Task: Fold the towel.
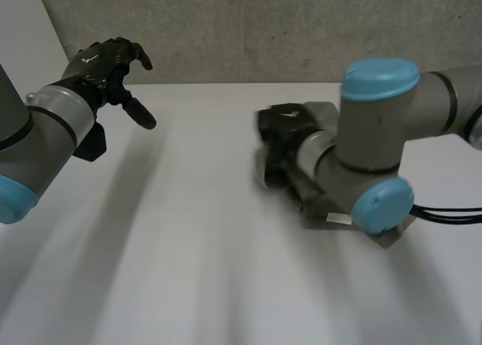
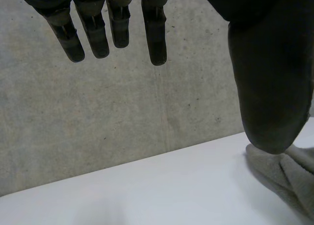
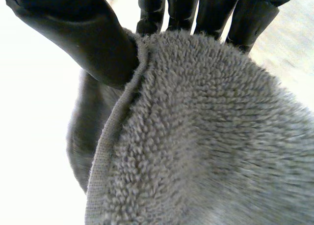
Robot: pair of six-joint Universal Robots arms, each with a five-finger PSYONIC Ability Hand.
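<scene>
The grey terry towel [image 3: 196,136] bulges up in front of my right hand [image 3: 78,33]. Its thumb presses the hemmed edge against the fingers [image 3: 211,14] behind the cloth, so the hand is shut on the towel. In the head view that right hand [image 1: 286,126] is low over the table's middle, with the towel [image 1: 263,170] mostly hidden under the hand and forearm. My left hand [image 1: 105,66] hangs raised at the far left of the table, open, its fingers [image 2: 98,36] straight and holding nothing. A bunched part of the towel [image 2: 289,173] lies beyond its thumb.
The white table [image 1: 188,247] stretches bare across the front and left. A grey concrete wall [image 1: 248,29] stands along its far edge. My right arm's elbow [image 1: 376,126] rises above the table's right half.
</scene>
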